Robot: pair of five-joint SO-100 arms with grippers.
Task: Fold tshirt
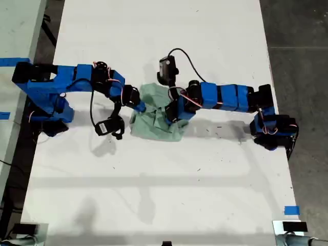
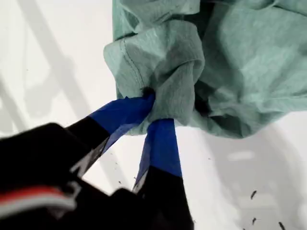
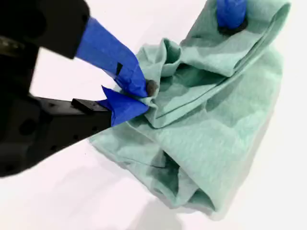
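Both my first gripper [image 2: 151,108] and my second gripper [image 3: 139,96] clamp tshirt [image 2: 240,62] wads, approx. 9 & 3 o'clock on heap, exterior view. Pull apart and you may twist trapped layers.

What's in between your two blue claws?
Only the bunched tshirt: the exterior view shows my first gripper and my second gripper each pinching it from opposite sides.

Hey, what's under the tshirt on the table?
The white table shows all around the bunched tshirt, which rests on it. Anything between cloth and table is covered, so I cannot tell.
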